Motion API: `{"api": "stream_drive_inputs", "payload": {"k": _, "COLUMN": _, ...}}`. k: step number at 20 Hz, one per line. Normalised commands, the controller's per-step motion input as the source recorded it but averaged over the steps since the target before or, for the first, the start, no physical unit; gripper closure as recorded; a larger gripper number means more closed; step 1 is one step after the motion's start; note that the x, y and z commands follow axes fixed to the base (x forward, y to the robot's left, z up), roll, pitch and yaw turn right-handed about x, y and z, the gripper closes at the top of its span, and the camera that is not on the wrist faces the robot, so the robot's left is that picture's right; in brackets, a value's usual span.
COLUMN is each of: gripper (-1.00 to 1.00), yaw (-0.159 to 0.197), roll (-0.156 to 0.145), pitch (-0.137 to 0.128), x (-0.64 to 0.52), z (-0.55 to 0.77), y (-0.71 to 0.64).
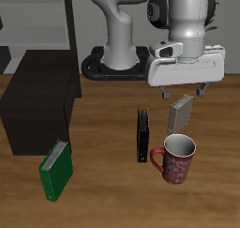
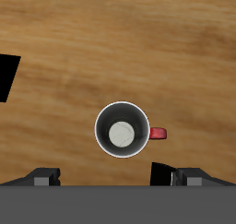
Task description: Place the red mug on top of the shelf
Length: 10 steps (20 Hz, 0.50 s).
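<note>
Only the 2 finger stubs of the pincer (image 2: 109,176) show in the wrist view, spread apart and empty. The stout red floral mug (image 1: 175,159) stands upright on the wooden counter (image 1: 103,190), directly below the pincer, untouched.

End effector hanging open, empty.
I see my arm bent forward from its base, wrist pointing straight down, end effector (image 1: 181,100) with fingers (image 1: 180,114) spread apart, gripping nothing.

The red mug (image 1: 175,160) stands on the table, well apart from the shelf (image 1: 39,102).
</note>
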Motion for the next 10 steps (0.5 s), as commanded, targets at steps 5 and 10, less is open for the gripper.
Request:
{"api": "stream_drive_inputs", "payload": {"k": 5, "gripper": -1.00, "yaw": 0.003, "roll": 0.001, "pitch": 0.018, "x": 0.17, "z": -0.26, "y": 0.14}}
{"api": "stream_drive_inputs", "payload": {"k": 10, "gripper": -1.00, "yaw": 0.009, "roll": 0.007, "pitch": 0.021, "x": 0.15, "z": -0.31, "y": 0.16}}
